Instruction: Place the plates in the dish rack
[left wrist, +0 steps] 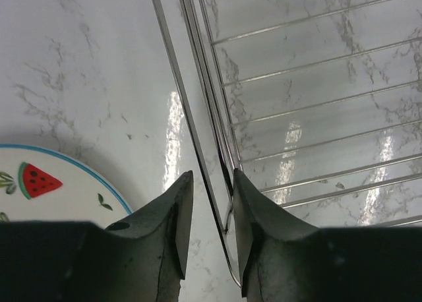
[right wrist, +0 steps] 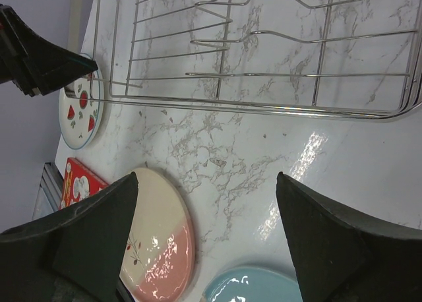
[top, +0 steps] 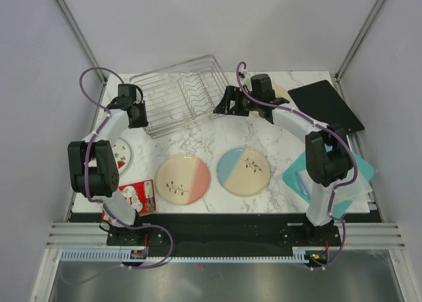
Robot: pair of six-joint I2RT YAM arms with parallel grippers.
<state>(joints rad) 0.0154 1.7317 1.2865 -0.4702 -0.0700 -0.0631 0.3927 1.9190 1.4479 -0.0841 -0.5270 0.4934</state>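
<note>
The dish rack [top: 178, 91] lies empty at the back of the marble table. My left gripper [top: 135, 112] is at its left near corner. In the left wrist view it [left wrist: 212, 173] is narrowly open, its jaws astride the rack's rim wire [left wrist: 200, 64]. My right gripper [top: 224, 105] is wide open and empty just off the rack's right side [right wrist: 264, 106]. The pink plate [top: 182, 179] and the blue plate [top: 243, 171] lie flat in front. The white fruit plate [top: 122, 153] lies at the left, partly under my left arm. A cream plate edge [top: 283, 90] shows behind my right arm.
A flat black board [top: 324, 104] lies at the back right. A red-and-white packet [top: 135, 196] sits at the front left edge. Teal and white flat items [top: 330, 177] lie at the right edge. Grey walls close in the table's sides.
</note>
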